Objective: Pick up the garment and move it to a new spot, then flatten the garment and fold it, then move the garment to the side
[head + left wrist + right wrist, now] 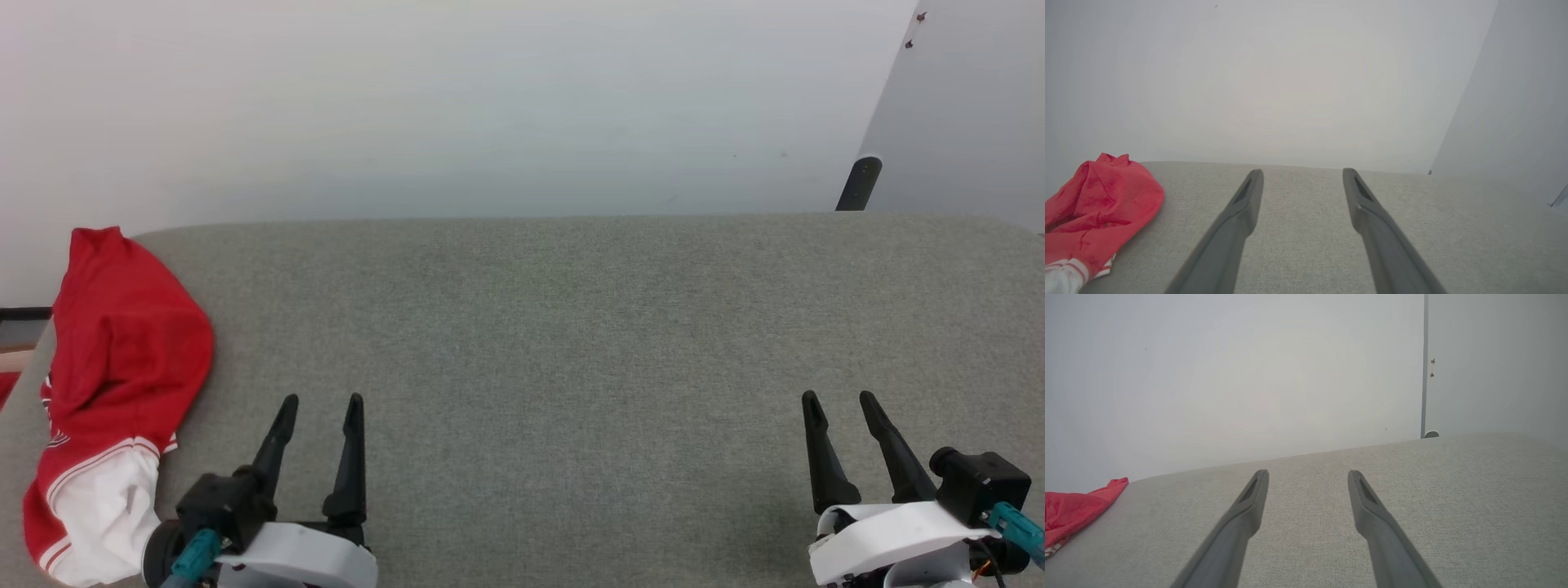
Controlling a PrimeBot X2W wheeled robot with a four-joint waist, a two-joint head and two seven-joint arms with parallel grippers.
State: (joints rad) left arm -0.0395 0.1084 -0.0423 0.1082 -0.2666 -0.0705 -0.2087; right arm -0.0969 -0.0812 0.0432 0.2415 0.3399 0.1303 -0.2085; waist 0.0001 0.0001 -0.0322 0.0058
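The garment (pixel 114 384), a red jersey with a white, red-striped sleeve, lies bunched at the far left edge of the grey table (pixel 571 327). It shows at the left of the left wrist view as a red heap (pixel 1098 208) and as a red corner (pixel 1073 510) in the right wrist view. My left gripper (pixel 321 402) stands open at the lower left, just right of the garment and apart from it, nothing between its fingers (pixel 1245 204). My right gripper (pixel 838 398) is open at the lower right, far from the garment, its fingers (pixel 1253 498) empty.
A pale wall (pixel 490 106) rises behind the table's far edge. A dark post (pixel 857 184) stands at the back right beside a slanted wall panel. The garment hangs partly over the table's left edge, where a patch of red cloth (pixel 8 384) shows.
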